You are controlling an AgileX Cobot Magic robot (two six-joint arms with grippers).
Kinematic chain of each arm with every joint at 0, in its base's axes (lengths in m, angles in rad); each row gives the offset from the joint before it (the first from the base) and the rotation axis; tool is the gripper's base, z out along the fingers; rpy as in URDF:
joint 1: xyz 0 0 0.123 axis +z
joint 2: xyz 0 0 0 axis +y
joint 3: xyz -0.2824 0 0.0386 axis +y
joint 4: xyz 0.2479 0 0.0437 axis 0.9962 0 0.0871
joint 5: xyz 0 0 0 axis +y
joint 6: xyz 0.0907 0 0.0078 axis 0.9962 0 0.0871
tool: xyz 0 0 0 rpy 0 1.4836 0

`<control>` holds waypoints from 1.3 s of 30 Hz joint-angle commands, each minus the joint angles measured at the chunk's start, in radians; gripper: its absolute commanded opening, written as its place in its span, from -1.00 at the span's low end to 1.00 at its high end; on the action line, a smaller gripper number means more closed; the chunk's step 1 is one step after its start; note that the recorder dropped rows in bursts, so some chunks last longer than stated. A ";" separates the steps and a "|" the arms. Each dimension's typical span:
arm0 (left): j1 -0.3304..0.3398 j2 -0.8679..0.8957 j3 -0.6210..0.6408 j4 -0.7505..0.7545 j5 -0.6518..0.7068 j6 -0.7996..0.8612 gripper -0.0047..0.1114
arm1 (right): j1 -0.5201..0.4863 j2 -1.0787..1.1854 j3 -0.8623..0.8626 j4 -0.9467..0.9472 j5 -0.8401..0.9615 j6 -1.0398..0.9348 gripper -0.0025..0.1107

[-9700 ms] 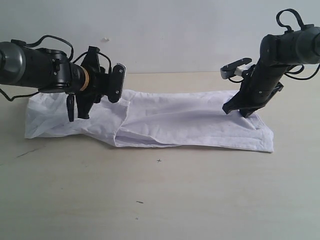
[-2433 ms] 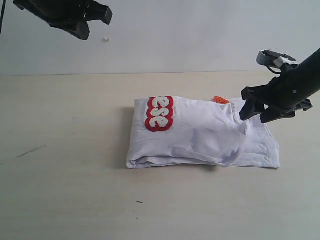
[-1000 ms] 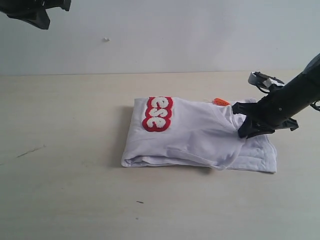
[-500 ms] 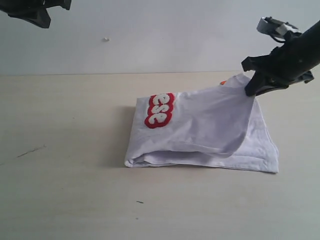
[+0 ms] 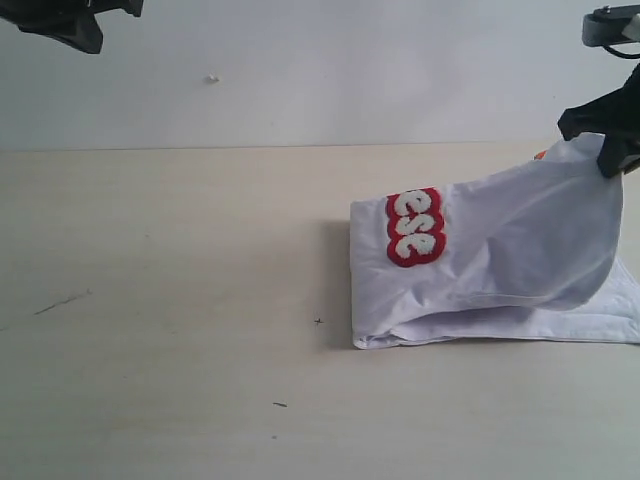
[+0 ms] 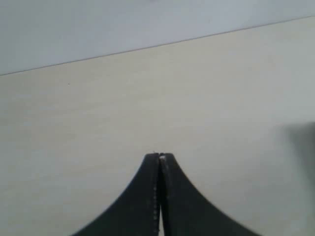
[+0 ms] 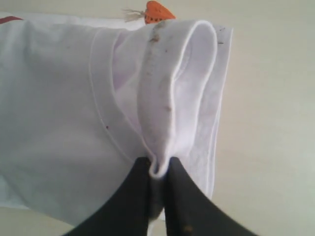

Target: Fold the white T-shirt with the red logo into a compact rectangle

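— Where is the shirt (image 5: 500,260)?

— On the right part of the desk (image 5: 180,300), seen from the exterior camera. It is folded in layers. The bottom layers lie flat on the desk and run past the right edge of the picture. The top layer rises to the right, pulled up into a slope.

— What lifts it?

— The right gripper (image 7: 157,166). Its jaws are pinched narrow on a fold of the ribbed collar (image 7: 167,98), and the cloth bulges out in a loop just past the tips. There are small brown specks (image 7: 158,35) on the rib.

— And the tag (image 7: 156,11)?

— Orange, at the far side of the collar from the jaws, touching the white cloth. In the exterior view only a sliver of it peeks out beside the gripper.

— Can you see the logo (image 5: 414,227)?

— Partly. Three white letters on red, turned sideways, on the top layer near the shirt's left folded edge.

— The left gripper (image 6: 159,156)?

— High in the upper left corner of the exterior view, well apart from the shirt. Its jaws are pressed together with nothing between them, and only bare desk lies under them.

— Is the shirt's left edge tidy?

— It stands as a fairly straight fold, with the lower corner resting on the desk and a shadow just beside it.
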 commanded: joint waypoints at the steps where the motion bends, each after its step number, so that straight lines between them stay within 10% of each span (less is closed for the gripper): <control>1: 0.001 -0.011 0.006 -0.009 -0.016 0.001 -0.92 | -0.003 -0.027 -0.022 -0.147 -0.002 0.086 -0.96; 12: 0.001 -0.011 0.006 -0.029 -0.027 0.001 -0.92 | -0.003 -0.030 -0.028 -0.658 0.137 0.375 -0.96; 19: 0.001 -0.011 0.006 -0.049 -0.015 0.001 -0.92 | -0.003 -0.009 -0.038 -0.501 0.205 0.274 -0.96; 22: 0.001 -0.013 0.006 -0.052 0.008 0.001 -0.92 | -0.007 0.045 -0.038 -0.808 0.282 0.423 -0.94; 34: 0.001 -0.012 0.006 -0.054 0.006 0.008 -0.92 | -0.009 0.072 -0.038 -0.965 0.242 0.536 -0.13; 39: 0.001 -0.012 0.006 -0.057 0.006 0.008 -0.92 | -0.009 0.072 -0.039 -0.798 0.180 0.499 -0.20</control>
